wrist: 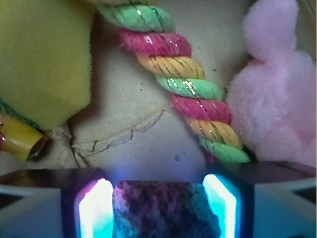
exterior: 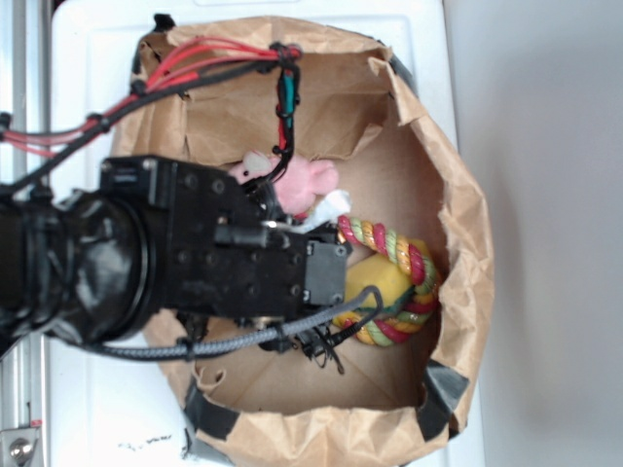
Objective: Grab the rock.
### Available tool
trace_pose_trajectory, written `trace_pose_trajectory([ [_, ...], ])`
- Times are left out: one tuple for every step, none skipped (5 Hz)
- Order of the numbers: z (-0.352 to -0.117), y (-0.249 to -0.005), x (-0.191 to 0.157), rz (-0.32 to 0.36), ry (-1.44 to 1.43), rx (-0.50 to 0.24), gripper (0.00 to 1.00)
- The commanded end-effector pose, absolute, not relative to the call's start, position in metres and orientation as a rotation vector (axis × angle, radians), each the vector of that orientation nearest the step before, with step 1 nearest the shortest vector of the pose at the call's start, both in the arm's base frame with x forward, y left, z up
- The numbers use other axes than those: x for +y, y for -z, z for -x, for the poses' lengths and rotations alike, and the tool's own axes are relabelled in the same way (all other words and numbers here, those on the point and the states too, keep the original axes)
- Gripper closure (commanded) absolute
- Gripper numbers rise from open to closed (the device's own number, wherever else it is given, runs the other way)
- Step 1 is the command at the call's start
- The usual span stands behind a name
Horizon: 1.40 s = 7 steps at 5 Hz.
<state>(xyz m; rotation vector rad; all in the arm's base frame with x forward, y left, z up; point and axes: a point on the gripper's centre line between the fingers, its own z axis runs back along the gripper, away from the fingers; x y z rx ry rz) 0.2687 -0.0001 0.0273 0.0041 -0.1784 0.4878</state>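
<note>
**Op 1:** Rock (wrist: 166, 210) sits right between my pincer (wrist: 166, 210) fingers on the wrist view, its rough grey-brown surface filling the gap from one glowing pad (wrist: 95, 210) to the other. I read the pincer as clamped on it, both sides touching.

**Op 2:** I can't find the rock on the exterior view. The black arm (exterior: 146, 258) covers the middle of the paper bag (exterior: 467, 243), and the pincer tip is hidden under it.

**Op 1:** Agreed. Ahead of the rock I see bare brown paper with a torn, wrinkled edge. A twisted rope (wrist: 185, 84) in green, pink and yellow strands runs diagonally across it.

**Op 2:** I see that rope (exterior: 394, 248) looped around the yellow sponge (exterior: 375, 282), just beyond the arm's end.

**Op 1:** On my side the sponge (wrist: 42, 59) fills the upper left, and the pink plush toy (wrist: 277, 94) fills the right, touching the rope.

**Op 2:** From outside the plush toy (exterior: 302, 185) lies just beside the arm, toward the back of the bag. The bag stands on a white surface (exterior: 97, 58), and red and black cables (exterior: 195, 63) run along the arm.
</note>
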Motion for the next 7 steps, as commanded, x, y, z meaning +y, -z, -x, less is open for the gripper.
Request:
trace_pose_trajectory([
  [-0.264,-0.078,0.018,0.100,-0.450,-0.233,1.00],
  [-0.257,-0.112,0.013,0.121,-0.372,-0.227,1.00],
  [-0.257,-0.146,0.018,0.154,-0.360,-0.235,1.00],
  [-0.264,-0.168,0.027,0.149,-0.348,-0.267,1.00],
  [-0.270,-0.190,0.029,0.150,-0.331,-0.291,1.00],
  [-0.278,-0.208,0.032,0.131,-0.240,-0.248,1.00],
  [-0.282,-0.209,0.026,0.107,-0.167,-0.234,1.00],
])
